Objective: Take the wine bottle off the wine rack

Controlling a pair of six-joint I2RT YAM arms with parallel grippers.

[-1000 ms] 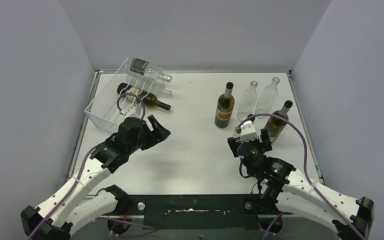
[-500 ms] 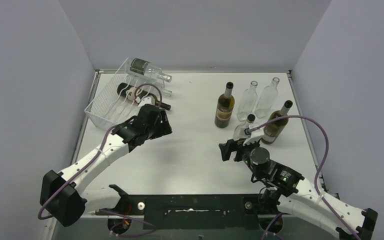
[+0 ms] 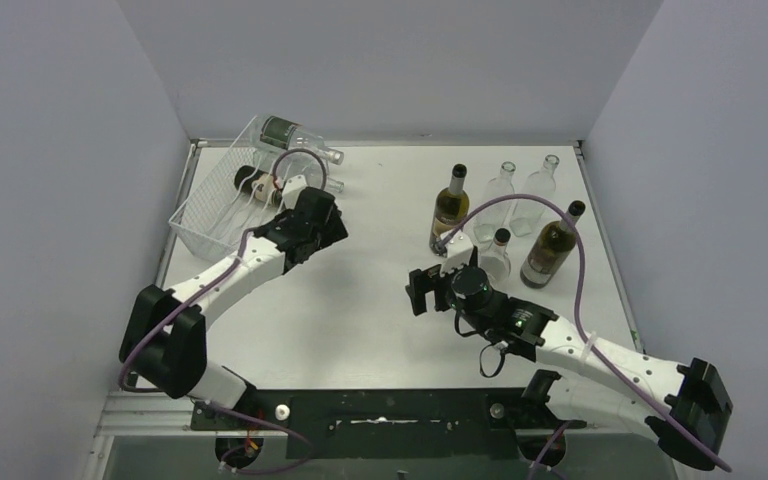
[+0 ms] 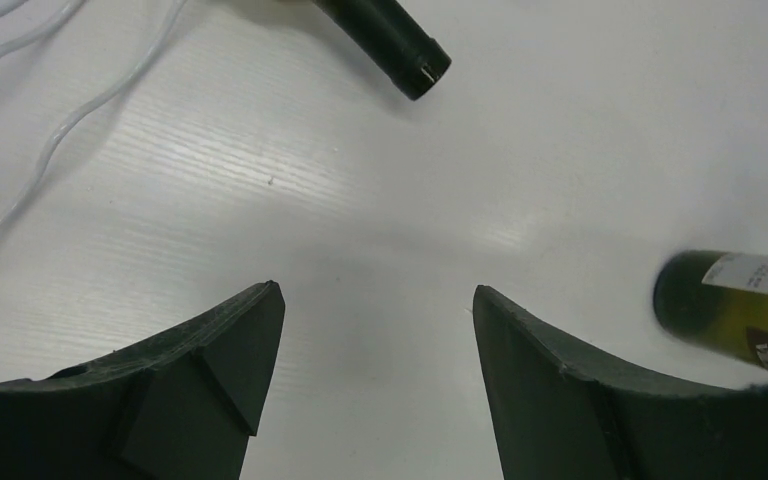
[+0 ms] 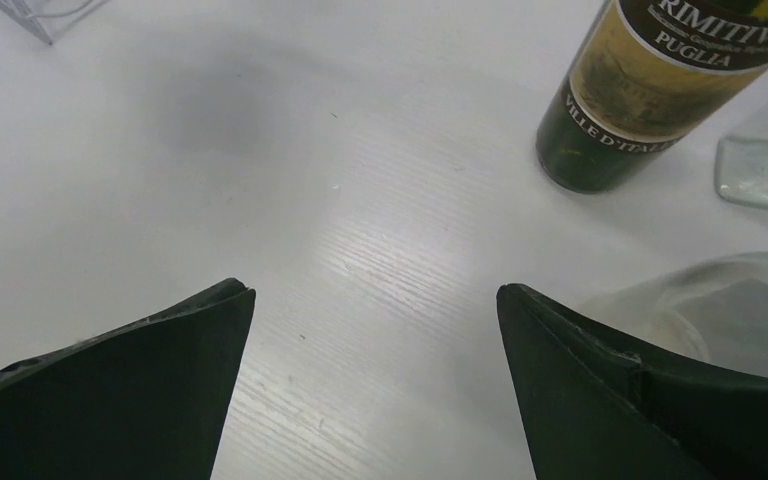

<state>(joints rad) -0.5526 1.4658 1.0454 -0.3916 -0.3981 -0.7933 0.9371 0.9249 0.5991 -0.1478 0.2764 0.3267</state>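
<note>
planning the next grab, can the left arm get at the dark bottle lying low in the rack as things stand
Probably yes. The left gripper is open, and the dark bottle pokes its neck out of the wine rack just ahead of it, with only bare table between.

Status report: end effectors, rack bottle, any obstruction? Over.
Left end effector open, empty. Right end effector open, empty. Dark bottle on wine rack, ungrasped, neck ahead of left end effector. No obstruction seen.
</note>
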